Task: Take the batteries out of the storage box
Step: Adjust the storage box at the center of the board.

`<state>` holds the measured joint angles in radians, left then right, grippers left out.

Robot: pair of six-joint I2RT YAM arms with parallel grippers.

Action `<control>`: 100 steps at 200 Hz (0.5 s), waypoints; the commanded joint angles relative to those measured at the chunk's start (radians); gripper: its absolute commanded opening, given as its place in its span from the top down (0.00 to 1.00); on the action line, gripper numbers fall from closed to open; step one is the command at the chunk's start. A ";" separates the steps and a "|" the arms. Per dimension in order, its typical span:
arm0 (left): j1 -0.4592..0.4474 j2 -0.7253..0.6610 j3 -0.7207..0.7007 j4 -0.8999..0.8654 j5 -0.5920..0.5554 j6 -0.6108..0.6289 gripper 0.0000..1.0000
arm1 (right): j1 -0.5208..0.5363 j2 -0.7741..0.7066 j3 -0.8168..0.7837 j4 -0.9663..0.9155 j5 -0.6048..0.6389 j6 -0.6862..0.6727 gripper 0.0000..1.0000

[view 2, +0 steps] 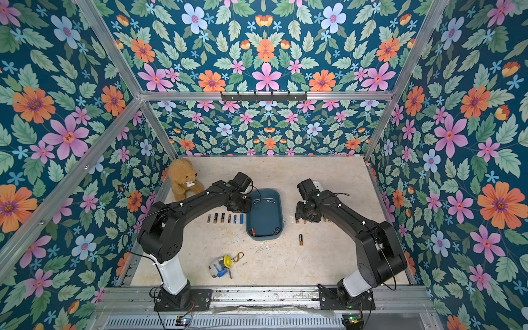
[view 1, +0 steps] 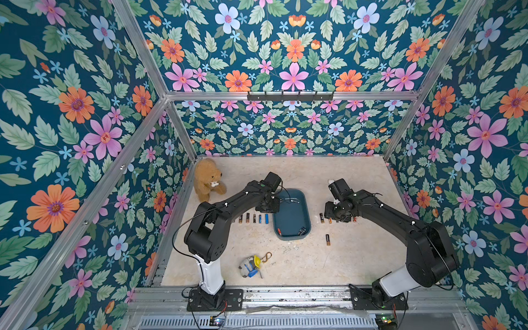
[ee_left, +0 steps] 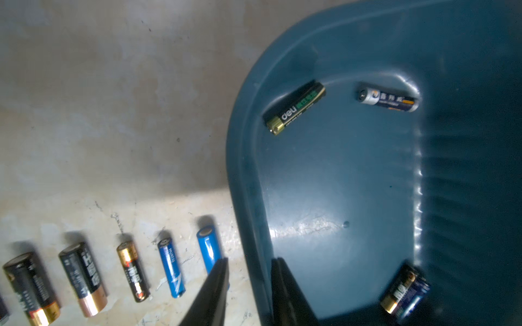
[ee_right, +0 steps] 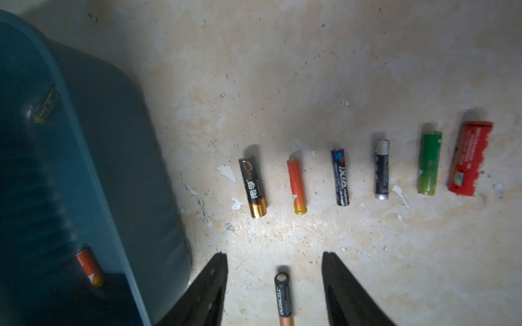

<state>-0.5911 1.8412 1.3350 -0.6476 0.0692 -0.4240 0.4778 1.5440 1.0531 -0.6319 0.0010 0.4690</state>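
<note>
Teal storage box (view 2: 264,217); rows of batteries (view 2: 222,217) alongside.

Storage box (view 1: 291,217) sits mid-tabletop (view 1: 328,265). Its floor is mostly bare, w/ batteries (ee_left: 295,108) only at the ends, so there's room to reach in at ctr. Left end effector (ee_left: 251,261) straddles the box wall, jaws apart, one finger each side. Left row (ee_left: 171,268) just beside box & right row (ee_right: 340,177) near its other flank narrow both sides. Right end effector (ee_right: 275,254) gapes over a lone battery (ee_right: 283,293), clearance both sides. Near strip free exc. keychain toy (view 1: 250,267); teddy (view 1: 207,178) blocks far-left corner.
</note>
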 commanded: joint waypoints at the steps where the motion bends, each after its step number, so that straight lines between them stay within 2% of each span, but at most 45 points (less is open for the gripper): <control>1: -0.002 0.006 0.007 -0.001 0.004 -0.010 0.71 | 0.001 -0.011 -0.010 -0.001 0.011 -0.005 0.41; 44: -0.003 0.024 0.019 -0.008 0.009 -0.015 0.83 | -0.001 -0.023 -0.030 0.011 0.003 -0.003 0.41; 100: -0.013 0.046 0.045 -0.018 0.018 -0.020 0.87 | -0.007 -0.047 -0.058 0.016 0.001 0.002 0.41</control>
<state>-0.5987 1.8793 1.3705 -0.6540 0.0814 -0.4393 0.4740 1.5093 1.0046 -0.6189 0.0002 0.4698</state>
